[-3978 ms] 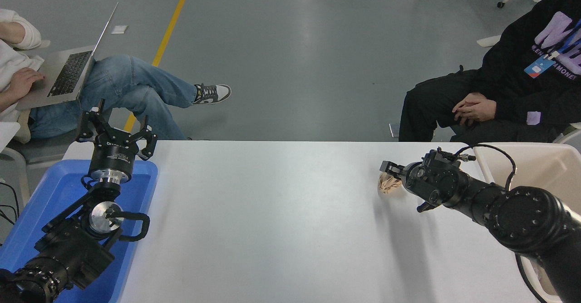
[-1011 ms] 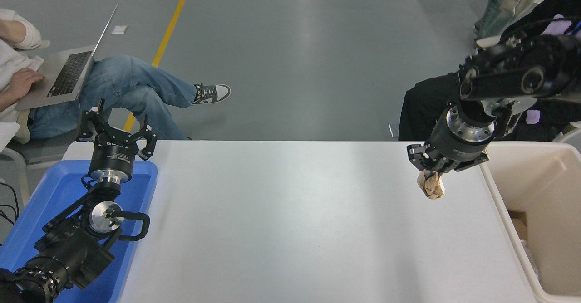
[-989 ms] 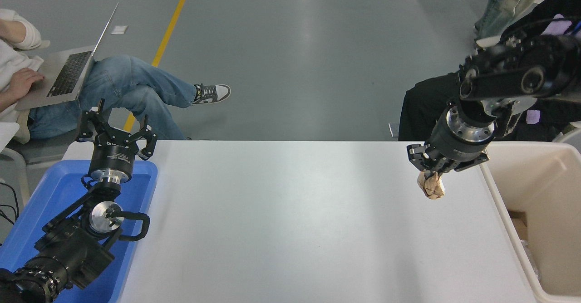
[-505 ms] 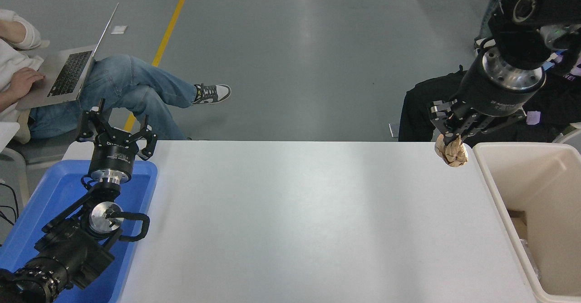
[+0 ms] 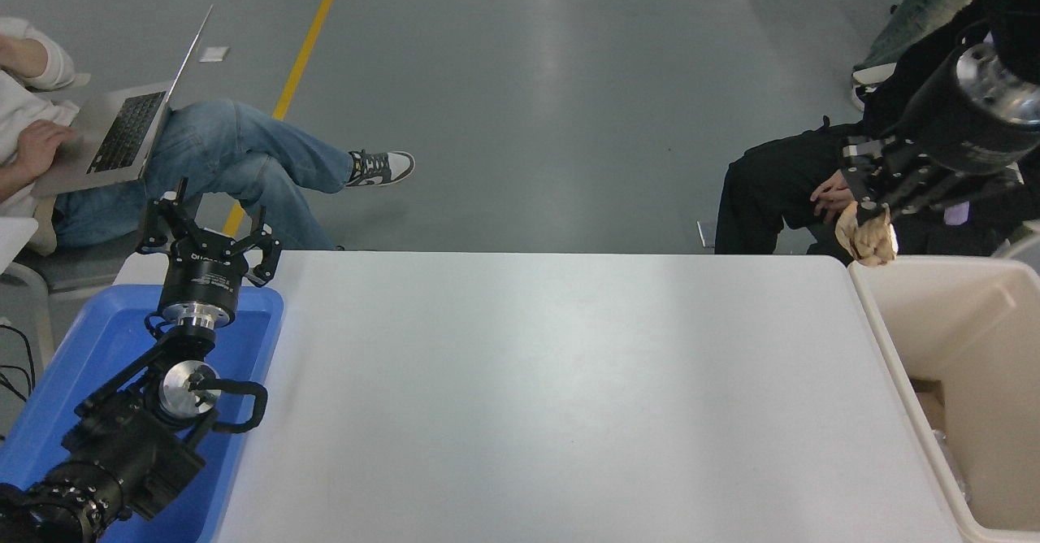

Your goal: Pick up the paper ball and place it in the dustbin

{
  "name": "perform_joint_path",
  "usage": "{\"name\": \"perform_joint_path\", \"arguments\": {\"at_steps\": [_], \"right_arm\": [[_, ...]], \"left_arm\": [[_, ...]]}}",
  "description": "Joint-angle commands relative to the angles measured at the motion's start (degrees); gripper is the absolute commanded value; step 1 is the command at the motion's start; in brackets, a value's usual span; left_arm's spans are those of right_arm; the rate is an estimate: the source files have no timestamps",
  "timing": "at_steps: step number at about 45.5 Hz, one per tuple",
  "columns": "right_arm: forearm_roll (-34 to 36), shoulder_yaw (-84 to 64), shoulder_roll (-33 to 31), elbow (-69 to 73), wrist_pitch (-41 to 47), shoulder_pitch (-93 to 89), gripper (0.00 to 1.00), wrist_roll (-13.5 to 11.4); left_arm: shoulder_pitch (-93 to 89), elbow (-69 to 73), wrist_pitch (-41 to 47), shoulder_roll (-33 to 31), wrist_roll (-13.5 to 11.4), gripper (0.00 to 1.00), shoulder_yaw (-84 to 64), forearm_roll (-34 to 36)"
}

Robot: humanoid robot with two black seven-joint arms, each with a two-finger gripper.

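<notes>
The tan, wrinkled paper ball [image 5: 868, 238] hangs in the air at the upper right, pinched from above by my right gripper [image 5: 871, 214], which is shut on it. It hovers just over the far left corner of the beige dustbin [image 5: 894, 356], which stands at the table's right end with deep walls and some scraps inside. My left gripper [image 5: 207, 234] stands open and parked at the lower left, above the blue tray.
A shallow blue tray [image 5: 89, 348] lies under the left arm at the table's left end. A person with a laptop [image 5: 122, 132] sits at the far left. Another person in black [image 5: 780, 193] sits at the far right, just behind the raised right arm.
My right arm has lifted the paper ball off the table and carried it up and to the right, from beside the dustbin to above its far corner. The left arm stayed still.
</notes>
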Motion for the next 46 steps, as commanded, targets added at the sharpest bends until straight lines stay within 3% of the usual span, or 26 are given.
{"name": "perform_joint_path", "arguments": {"at_steps": [1, 11, 19, 31, 46], "right_arm": [[-4.6, 0.5, -10.9, -13.3, 0.0, -13.3, 0.0, -0.1], [-4.7, 9.3, -19.1, -17.2, -21.0, -30.7, 0.0, -0.1], [-4.7, 16.9, -19.0, -23.5, -32.6, -47.5, 0.0, 0.2], [-4.6, 30.1, -8.3, -42.9, -38.4, -73.9, 0.0, 0.4], [-4.0, 31.8, 5.2, -61.4, -43.4, -86.1, 0.0, 0.4]], "left_arm": [[0.0, -0.1, 0.0, -0.1, 0.0, 0.99, 0.0, 0.0], [0.0, 0.0, 0.0, -0.1, 0.0, 0.99, 0.0, 0.0], [0.0, 0.0, 0.0, -0.1, 0.0, 0.99, 0.0, 0.0], [0.0, -0.1, 0.0, -0.1, 0.0, 0.99, 0.0, 0.0], [0.0, -0.1, 0.0, 0.0, 0.0, 0.99, 0.0, 0.0]]}}
